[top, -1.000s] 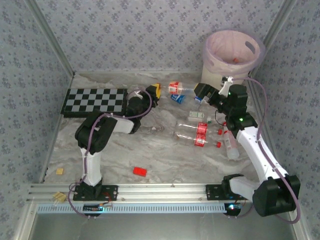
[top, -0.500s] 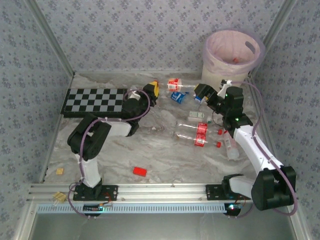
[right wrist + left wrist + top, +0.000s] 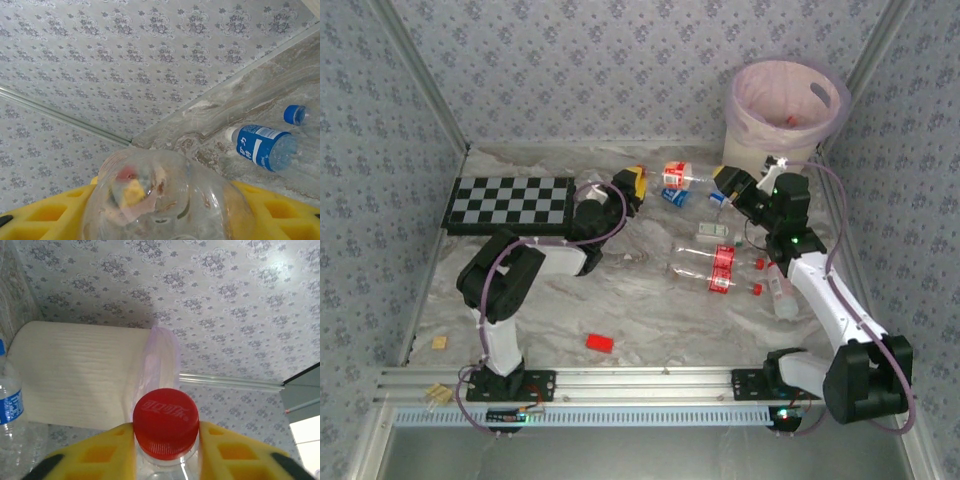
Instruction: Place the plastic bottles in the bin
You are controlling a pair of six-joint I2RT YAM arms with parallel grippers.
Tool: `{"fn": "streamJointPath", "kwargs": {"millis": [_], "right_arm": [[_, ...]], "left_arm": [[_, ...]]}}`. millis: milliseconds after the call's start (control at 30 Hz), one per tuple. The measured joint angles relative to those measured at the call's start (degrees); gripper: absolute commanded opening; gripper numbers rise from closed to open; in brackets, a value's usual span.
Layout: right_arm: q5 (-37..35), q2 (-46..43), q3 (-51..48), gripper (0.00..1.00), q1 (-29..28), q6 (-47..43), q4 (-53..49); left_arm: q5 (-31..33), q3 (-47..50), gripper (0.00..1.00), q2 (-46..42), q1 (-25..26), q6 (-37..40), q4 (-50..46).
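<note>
Presently the left hand (image 3: 636, 183) is pinching a red-capped clear plastic bottle (image 3: 165, 422) at its neck, and the right hand (image 3: 730, 182) is clamping the same bottle's round base, both short of the tall cream-white pink-lined bin (image 3: 788, 105). With the hands working so close, they may be risking a collision, or the slick plastic may be slipping. Loose bottles (image 3: 705, 262) are lying on the marbled grey worktop (image 3: 650, 310), and floral-papered walls (image 3: 620, 70) are enclosing it.

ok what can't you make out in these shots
- top view: what's in the tall cream-white plastic bin beyond a red speck; too small, wall hides the rest
- left wrist view: label of the clear red-capped plastic bottle in the left claw; cut off by the bottom edge
- right wrist view: cap and label of the same clear plastic bottle at the right claw; hidden behind its own blurred base
</note>
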State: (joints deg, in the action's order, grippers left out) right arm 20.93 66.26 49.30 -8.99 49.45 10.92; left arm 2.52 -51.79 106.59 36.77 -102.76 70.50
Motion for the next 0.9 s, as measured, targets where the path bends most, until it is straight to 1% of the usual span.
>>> {"fn": "streamJointPath", "kwargs": {"millis": [133, 167, 200, 267, 367, 500, 567, 633, 733, 900], "right_arm": [[-1.81, -2.78, 1.81, 0.49, 0.04, -2.71, -4.63], [-2.23, -3.41, 2.89, 0.49, 0.09, -3.65, -6.27], [-2.86, -4.13, 4.59, 0.49, 0.24, -5.09, -8.22], [-4.13, -5.18, 9.03, 0.48, 0.76, -8.55, -12.72], [-7.45, -6.32, 17.59, 0.44, 2.43, -15.08, -19.67], [-14.99, -6.58, 29.86, 0.43, 5.92, -23.65, -27.47], [-18.49, -5.53, 35.32, 0.42, 8.0, -26.88, -30.4], [-22.4, -3.28, 40.68, 0.39, 10.14, -29.88, -32.57], [-27.26, 1.62, 47.95, 0.32, 11.63, -33.92, -35.28], [-32.39, 13.09, 59.36, 0.3, 11.65, -40.19, -40.33]], "left_arm": [[-0.63, 0.5, 0.88, -2.27, 0.11, 3.52, -3.96], [-0.92, 0.66, 0.95, -3.15, 0.09, 4.68, -5.38], [-1.18, 0.66, 1.0, -4.46, 0.09, 6.32, -7.61], [-1.77, 0.66, 1.0, -7.72, -0.02, 10.29, -12.94], [-1.81, -0.28, 1.0, -14.58, -0.07, 18.69, -25.14], [-0.5, -4.26, 1.0, -22.82, -0.02, 31.3, -42.07], [0.37, -4.76, 1.0, -26.53, -0.02, 36.87, -47.84], [1.27, -4.76, 1.0, -29.9, -0.02, 41.92, -53.53], [2.8, -4.68, 1.0, -33.48, -0.07, 47.54, -61.44], [4.48, -1.44, 0.98, -39.6, -0.07, 52.68, -71.21]]}}
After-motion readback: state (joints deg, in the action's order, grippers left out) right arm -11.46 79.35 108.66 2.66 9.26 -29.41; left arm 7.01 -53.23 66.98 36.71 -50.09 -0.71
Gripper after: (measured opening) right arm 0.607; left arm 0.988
